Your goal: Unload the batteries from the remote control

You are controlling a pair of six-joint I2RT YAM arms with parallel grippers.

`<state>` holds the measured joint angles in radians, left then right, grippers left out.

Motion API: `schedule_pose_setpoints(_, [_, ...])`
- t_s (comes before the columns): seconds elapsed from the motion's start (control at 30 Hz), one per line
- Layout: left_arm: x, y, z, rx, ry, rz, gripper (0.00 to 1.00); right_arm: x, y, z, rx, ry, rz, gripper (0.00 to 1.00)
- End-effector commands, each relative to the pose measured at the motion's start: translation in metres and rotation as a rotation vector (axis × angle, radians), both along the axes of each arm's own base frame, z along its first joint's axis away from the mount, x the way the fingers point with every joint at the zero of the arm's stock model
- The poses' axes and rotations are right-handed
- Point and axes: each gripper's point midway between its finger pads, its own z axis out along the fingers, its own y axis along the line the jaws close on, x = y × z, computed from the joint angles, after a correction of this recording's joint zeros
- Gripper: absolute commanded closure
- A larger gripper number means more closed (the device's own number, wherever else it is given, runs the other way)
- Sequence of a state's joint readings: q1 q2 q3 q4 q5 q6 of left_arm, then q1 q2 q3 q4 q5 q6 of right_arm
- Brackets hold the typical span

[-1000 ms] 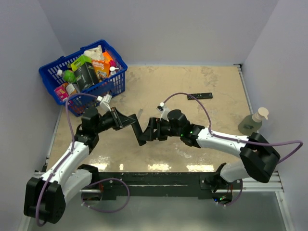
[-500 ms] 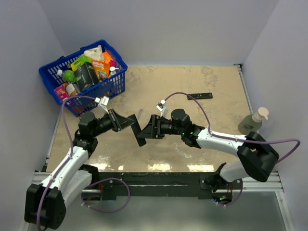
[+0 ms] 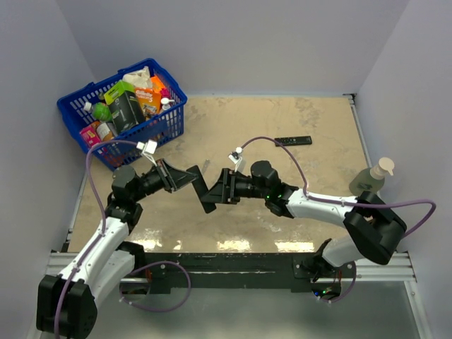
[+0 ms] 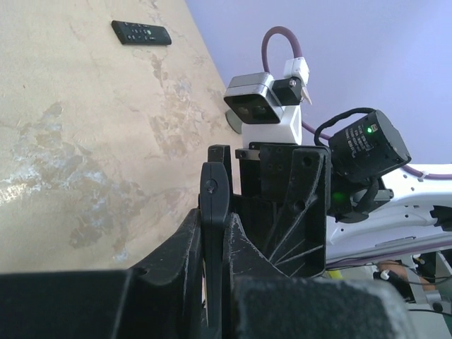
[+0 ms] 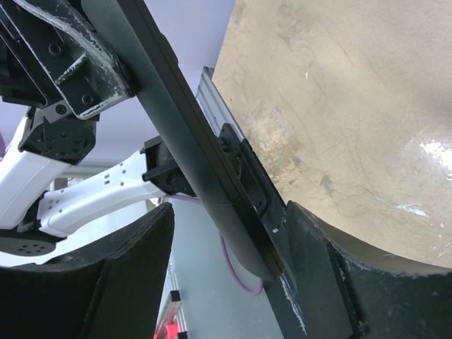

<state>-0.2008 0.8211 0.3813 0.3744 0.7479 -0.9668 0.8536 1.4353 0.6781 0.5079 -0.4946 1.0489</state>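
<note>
One blue basket (image 3: 141,131) sits at the far left of the tabletop (image 3: 247,120), crammed with packets and bottles too crowded to count. Right of it, the left pincer (image 3: 185,178) is clamped on the upper end of one black remote control (image 3: 203,195), which hangs slanted in the air over the middle of the tabletop. From the left wrist the remote control shows only edge-on, as a thin dark strip between the fingers, so its faces are hidden there. The right pincer (image 3: 220,191) meets its lower end from the right. Its two fingers are spread to either side of the remote control with a gap showing on one side, so it is not gripping. Whether the other finger touches is unclear. The batteries cannot be made out in any view, and whether any sit inside the remote control cannot be told. A second remote (image 3: 293,140) lies flat on the tabletop farther right and farther back, well apart from both pincers. One pump bottle (image 3: 372,179) stands at the right edge.
</note>
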Motion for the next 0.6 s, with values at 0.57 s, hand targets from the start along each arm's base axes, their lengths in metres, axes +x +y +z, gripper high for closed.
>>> schedule_pose_setpoints(0.57, [-0.0089, 0.0022, 0.0217, -0.088, -0.069, -0.008, 1.0, -0.0077, -0.0026, 0.0162, 0.121, -0.024, 0.011, 0.43])
